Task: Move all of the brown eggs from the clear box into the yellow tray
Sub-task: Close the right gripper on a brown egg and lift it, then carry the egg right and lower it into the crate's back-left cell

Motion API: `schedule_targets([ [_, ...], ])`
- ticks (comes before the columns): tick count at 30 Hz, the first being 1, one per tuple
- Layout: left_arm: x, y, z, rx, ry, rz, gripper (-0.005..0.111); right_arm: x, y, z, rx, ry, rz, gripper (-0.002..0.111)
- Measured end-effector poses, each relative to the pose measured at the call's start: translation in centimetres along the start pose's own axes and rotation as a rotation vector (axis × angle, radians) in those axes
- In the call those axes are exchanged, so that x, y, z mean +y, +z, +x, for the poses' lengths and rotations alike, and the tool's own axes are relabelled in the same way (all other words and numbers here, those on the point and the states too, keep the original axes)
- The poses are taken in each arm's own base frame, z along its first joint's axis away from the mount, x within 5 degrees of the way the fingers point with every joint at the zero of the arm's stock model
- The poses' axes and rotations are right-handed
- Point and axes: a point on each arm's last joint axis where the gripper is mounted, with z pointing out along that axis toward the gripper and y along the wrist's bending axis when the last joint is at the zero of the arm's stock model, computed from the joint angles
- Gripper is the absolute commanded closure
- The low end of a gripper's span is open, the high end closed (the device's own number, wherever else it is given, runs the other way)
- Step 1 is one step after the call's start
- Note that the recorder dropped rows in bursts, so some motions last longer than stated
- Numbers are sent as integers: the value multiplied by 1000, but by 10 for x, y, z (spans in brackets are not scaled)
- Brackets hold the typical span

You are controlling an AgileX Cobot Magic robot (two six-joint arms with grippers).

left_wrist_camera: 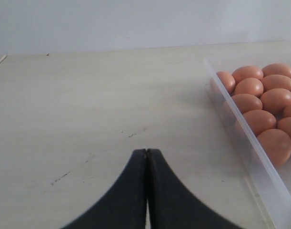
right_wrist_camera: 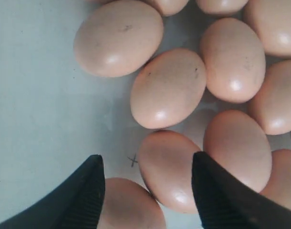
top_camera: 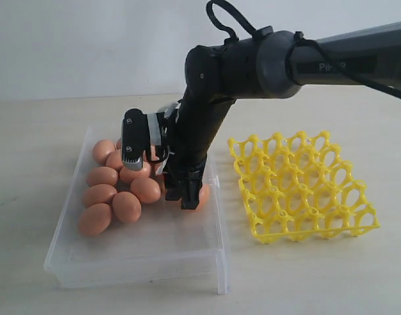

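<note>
Several brown eggs (top_camera: 126,206) lie bunched at the far left of the clear box (top_camera: 154,262). The yellow tray (top_camera: 298,184) stands to the right of the box, and every cup I can see is empty. My right gripper (top_camera: 182,197) reaches across into the box and points down among the eggs. In the right wrist view it (right_wrist_camera: 146,160) is open, with one egg (right_wrist_camera: 170,169) lying between its fingers and no pad touching it. My left gripper (left_wrist_camera: 146,151) is shut on nothing and hangs over bare table beside the box wall (left_wrist_camera: 250,148).
The near third of the box floor (top_camera: 167,243) is bare. The right arm's dark links (top_camera: 253,65) stretch over the tray's far side. Beige table (top_camera: 318,275) surrounds the box and the tray, and a pale wall stands behind.
</note>
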Motion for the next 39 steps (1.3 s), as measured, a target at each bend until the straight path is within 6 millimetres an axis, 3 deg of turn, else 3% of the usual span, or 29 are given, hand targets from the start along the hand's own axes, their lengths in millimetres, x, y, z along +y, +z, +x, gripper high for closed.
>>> schedule_targets([
  [12,0,0,0,0,0,0,107,-7,37,10,44,-59,63,56],
  [18,0,0,0,0,4,-1,107,-7,41,10,38,-15,71,102],
  [19,0,0,0,0,4,-1,107,-7,41,10,38,-1,71,108],
  [21,0,0,0,0,4,-1,107,-8,38,9,34,13,76,108],
  [24,0,0,0,0,6,-1,107,-10,26,4,6,27,104,108],
  [28,0,0,0,0,6,-1,107,-20,-7,-4,-98,120,176,108],
  [32,0,0,0,0,8,-2,107,-34,-44,0,-179,242,269,108],
  [39,0,0,0,0,8,-2,107,-39,-84,48,-260,488,466,108],
])
